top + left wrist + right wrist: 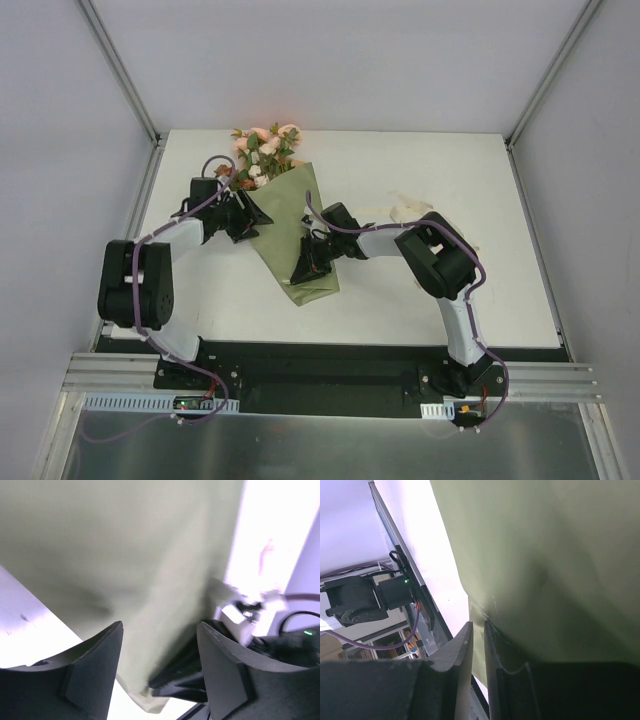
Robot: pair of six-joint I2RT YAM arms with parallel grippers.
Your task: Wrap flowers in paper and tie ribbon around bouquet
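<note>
- Surface (430, 290): one white top, carrying all the items listed below.
- Paper (295, 235): one olive-green sheet, rolled into a long wrap. It lies diagonally near the middle of the surface, with the wide end far and the narrow end near. In both wrist views it fills most of the frame (125, 545) (545, 555).
- Flowers (262, 150): one bunch, held inside the paper. Pink, peach and white blooms with green leaves project from its far open end, at the far edge of the surface. The blooms are too small to count.
- Ribbon (400, 208): one cream strip, lying loose on the surface to the right of the paper, apart from it.
- Left end effector (255, 215) (159, 627): fingers spread, at the left edge of the paper, gripping nothing.
- Right end effector (305, 265) (478, 625): fingers almost together, pinching a thin edge of the paper near its narrow end.
</note>
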